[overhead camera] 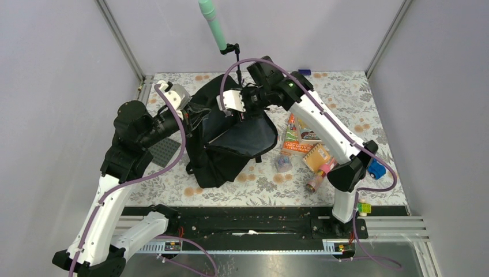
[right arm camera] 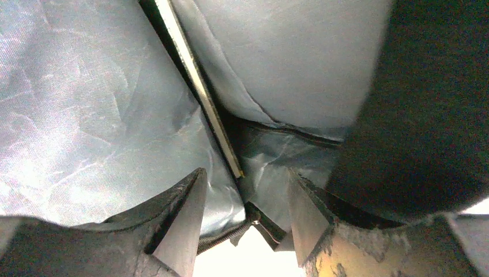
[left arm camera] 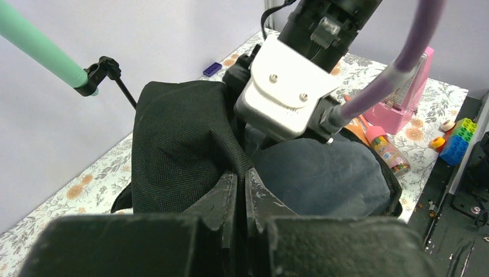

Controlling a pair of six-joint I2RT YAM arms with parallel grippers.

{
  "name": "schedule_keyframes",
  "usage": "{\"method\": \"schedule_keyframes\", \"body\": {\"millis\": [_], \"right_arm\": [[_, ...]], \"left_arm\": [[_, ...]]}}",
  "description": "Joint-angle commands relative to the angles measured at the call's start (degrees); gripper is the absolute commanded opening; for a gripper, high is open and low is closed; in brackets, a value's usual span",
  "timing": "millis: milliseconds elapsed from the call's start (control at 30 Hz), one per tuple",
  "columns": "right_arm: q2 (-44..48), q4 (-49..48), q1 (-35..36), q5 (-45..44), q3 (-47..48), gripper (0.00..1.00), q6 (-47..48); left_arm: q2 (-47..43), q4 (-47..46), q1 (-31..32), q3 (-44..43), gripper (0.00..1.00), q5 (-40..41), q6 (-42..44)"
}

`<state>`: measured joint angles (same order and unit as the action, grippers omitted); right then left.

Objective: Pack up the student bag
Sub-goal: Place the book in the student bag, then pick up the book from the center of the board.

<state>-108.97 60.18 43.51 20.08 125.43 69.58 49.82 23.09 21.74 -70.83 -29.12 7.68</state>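
The student bag (overhead camera: 230, 144) lay open on the bench (overhead camera: 346, 98), its rim pinched in the closed left claw (left arm camera: 241, 184). Beside it, books (overhead camera: 300, 138) and toys (overhead camera: 376, 169) looked unpacked; the right claw (right arm camera: 245, 173) stood apart inside, beside one thin flat item (right arm camera: 196, 81).

The left arm (overhead camera: 109, 199) reaches in from the left side of the bag (overhead camera: 222, 164). The left gripper (left arm camera: 241, 176) is clamped tight on the bag's rim fabric. The right arm (overhead camera: 314, 118) arches over from the bag's right, wrist bent down. The right gripper (right arm camera: 245, 172) hangs inside the bag, fingers apart, holding nothing.
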Motion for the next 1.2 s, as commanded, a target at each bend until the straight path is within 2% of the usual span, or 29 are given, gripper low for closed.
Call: {"method": "schedule_keyframes", "body": {"millis": [0, 67, 233, 367, 500, 600, 700, 800, 933, 1167], "right_arm": [[7.1, -6.5, 0.4, -0.2, -2.5, 0.6, -3.8], [10.4, -13.1, 0.4, -1.0, -7.5, 0.61, -7.2], [19.8, -30.1, 0.4, -8.6, -20.4, 0.82, -23.4], [27.0, -35.9, 0.4, -20.6, -26.2, 0.99, -37.1], [31.0, -35.1, -2.1, -31.4, -30.3, 1.0, -48.1], [33.4, -32.8, -8.6, -35.2, -34.3, 0.98, -58.5], [36.8, -32.7, -16.2, -34.0, -40.8, 0.98, -69.8], [37.1, -30.0, -22.3, -31.6, -44.2, 1.0, -75.9], [31.0, -24.4, -30.8, -25.0, -42.9, 1.0, -81.0], [17.2, -21.8, -43.8, -11.1, -38.9, 1.0, -81.9]], "left_arm": [[-1.4, -5.6, 0.3, -0.5, 0.0, -1.0, 0.4], [-1.4, -5.8, 0.3, -0.3, 0.0, -0.9, 0.1], [-2.1, -8.3, 0.3, 1.9, 0.0, 4.4, -1.8], [-3.7, -10.7, 0.3, 4.5, 0.0, 6.5, -2.7], [-5.3, -13.9, 0.3, 7.8, 0.0, 7.4, -3.9], [-6.3, -16.2, 0.3, 9.9, 0.0, 7.9, -5.2], [-6.9, -17.5, 0.3, 11.4, 0.0, 7.5, -6.0], [-7.2, -18.5, 0.3, 12.5, 0.0, 7.3, -6.3], [-7.3, -18.5, 0.4, 12.6, 0.0, 7.1, -6.4], [-7.6, -18.5, 0.3, 12.6, 0.0, 6.4, -6.6]]}}
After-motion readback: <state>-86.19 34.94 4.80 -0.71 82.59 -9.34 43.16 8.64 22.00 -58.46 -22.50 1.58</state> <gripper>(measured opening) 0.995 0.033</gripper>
